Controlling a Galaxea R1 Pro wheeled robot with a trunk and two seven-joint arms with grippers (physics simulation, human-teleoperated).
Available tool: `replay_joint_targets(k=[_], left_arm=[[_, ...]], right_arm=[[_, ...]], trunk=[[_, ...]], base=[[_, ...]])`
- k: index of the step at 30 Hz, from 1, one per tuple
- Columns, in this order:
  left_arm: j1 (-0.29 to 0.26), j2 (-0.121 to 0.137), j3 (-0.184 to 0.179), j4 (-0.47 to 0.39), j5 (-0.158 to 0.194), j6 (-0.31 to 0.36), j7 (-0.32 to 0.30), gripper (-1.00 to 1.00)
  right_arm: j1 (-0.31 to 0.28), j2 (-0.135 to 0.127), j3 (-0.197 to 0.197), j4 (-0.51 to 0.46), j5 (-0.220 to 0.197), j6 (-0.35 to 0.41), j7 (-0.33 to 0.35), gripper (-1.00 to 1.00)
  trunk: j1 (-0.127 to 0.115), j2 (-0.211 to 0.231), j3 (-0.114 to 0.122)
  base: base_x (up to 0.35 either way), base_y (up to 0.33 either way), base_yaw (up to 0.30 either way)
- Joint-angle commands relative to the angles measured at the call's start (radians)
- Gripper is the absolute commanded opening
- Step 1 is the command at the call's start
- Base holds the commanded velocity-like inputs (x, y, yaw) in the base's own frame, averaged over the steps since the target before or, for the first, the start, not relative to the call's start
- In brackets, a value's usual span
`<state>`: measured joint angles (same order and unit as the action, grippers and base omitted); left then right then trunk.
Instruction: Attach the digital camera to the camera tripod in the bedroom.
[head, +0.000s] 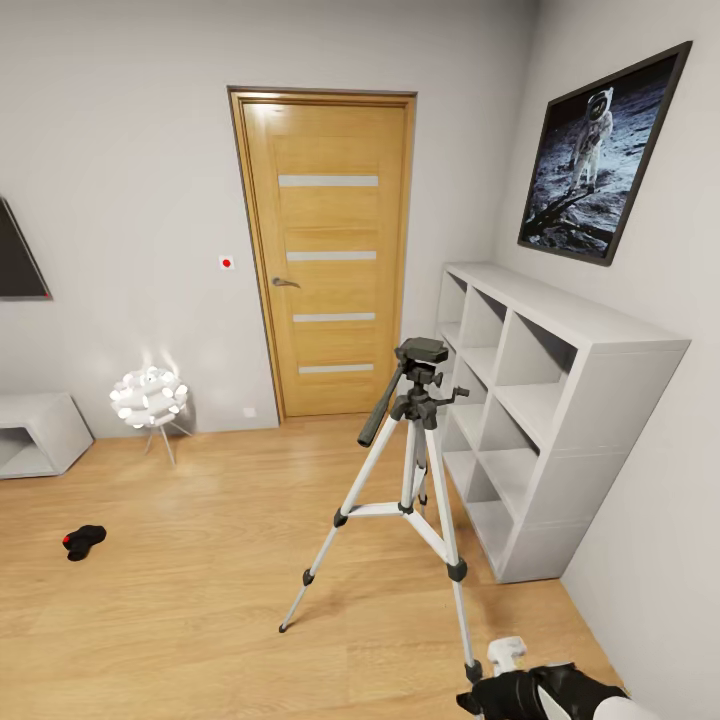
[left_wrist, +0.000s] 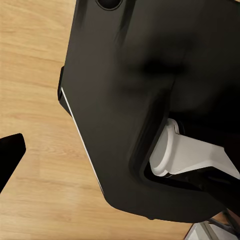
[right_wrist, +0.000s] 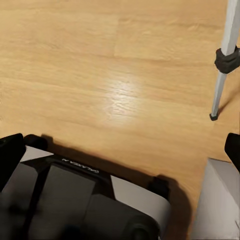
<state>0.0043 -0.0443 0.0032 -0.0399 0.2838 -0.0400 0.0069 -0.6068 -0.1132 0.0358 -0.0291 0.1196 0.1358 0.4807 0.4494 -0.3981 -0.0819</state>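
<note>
Bedroom with white walls and a light plank floor, wooden door shut at the far side. White cube shelves against the right wall, under a framed astronaut picture. Just beside the shelves, out on open floor: the camera tripod, upright, three silver legs splayed wide for balance, black head bare on top and ready to take a camera, long pan handle slanting down toward the left. Well apart from it, over by the far wall, left of the door: a low white unit and a glowing spiky lamp. Smaller yet, lying on the floor near that lamp: the digital camera, a black lump with a red spot (probably the first thing to fetch, judging by the empty tripod head). Nothing attached so far.

Right arm tucked low at the bottom edge of the head view. Left claw and right claw: only dark finger slivers at the wrist views' edges, so open or closed cannot be told; nothing visibly held. One tripod leg planted on the planks in the right wrist view.
</note>
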Motion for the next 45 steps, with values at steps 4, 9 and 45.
replay_joint_targets(k=[4, 9, 45], left_arm=[[0.0, 0.0, 0.0, -0.002, 0.005, -0.001, 0.001, 1.0], [0.0, 0.0, 0.0, -0.002, 0.005, -0.001, 0.001, 1.0], [0.0, 0.0, 0.001, -0.002, 0.006, -0.001, 0.001, 1.0]], right_arm=[[0.024, -0.001, 0.001, 0.046, 0.004, -0.062, -0.011, 1.0], [0.093, -0.002, 0.001, 0.057, 0.003, -0.08, -0.044, 1.0], [0.284, 0.017, -0.002, 0.063, -0.005, -0.16, -0.363, 1.0]], trunk=[[0.001, -0.002, -0.002], [0.001, -0.002, -0.002], [0.001, -0.002, 0.002]], base=[[0.0, 0.0, 0.0], [0.0, 0.0, 0.0], [0.0, 0.0, 0.058]])
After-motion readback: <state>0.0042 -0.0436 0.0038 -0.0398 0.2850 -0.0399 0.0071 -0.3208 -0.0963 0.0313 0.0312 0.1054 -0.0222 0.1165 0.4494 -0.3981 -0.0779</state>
